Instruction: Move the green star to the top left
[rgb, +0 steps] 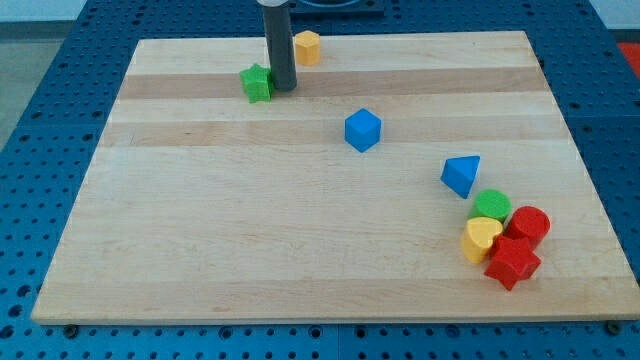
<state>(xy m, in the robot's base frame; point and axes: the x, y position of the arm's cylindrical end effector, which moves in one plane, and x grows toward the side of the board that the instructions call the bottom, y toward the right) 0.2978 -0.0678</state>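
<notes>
The green star (256, 83) lies on the wooden board (220, 230) near the view's top, left of centre. My tip (284, 89) stands right against the star's right side, touching or nearly touching it. The dark rod rises from there out of the view's top edge.
A yellow hexagonal block (307, 47) sits just right of the rod at the top. A blue cube (363, 130) lies mid-board. A blue triangular block (461, 175), a green cylinder (491, 207), a yellow heart (481, 239), a red cylinder (527, 226) and a red star (512, 263) cluster at the lower right.
</notes>
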